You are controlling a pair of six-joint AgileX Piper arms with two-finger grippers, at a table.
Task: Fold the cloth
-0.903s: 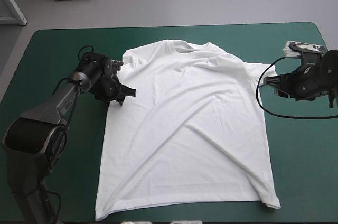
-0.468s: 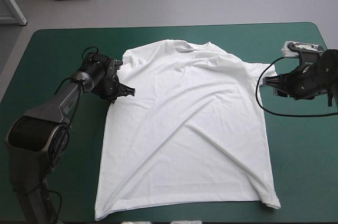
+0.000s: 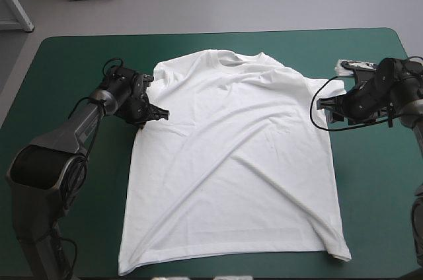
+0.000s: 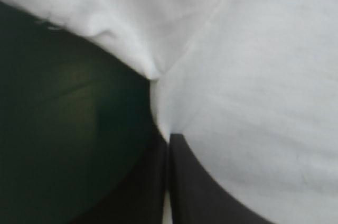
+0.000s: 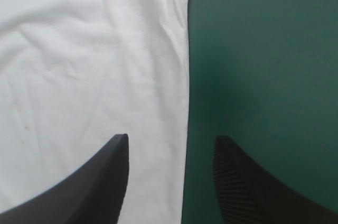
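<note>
T-shirt (image 3: 231,161) spread flat on teal-green surface (image 3: 66,62), collar toward far edge. Left end effector (image 3: 160,115) pinched all but closed on left sleeve seam; right end effector (image 3: 324,105) agape, above shirt's right side edge. Grasping stage, likely; next, needs right closing on cloth. Since earlier: right moved inward toward side edge, left unmoved.

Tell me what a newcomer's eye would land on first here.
A white short-sleeved T-shirt lies spread flat across the middle of the teal-green table cover. The left gripper, black-fingered, is shut on its side edge by one sleeve; the right gripper stands open over the opposite side edge.
</note>
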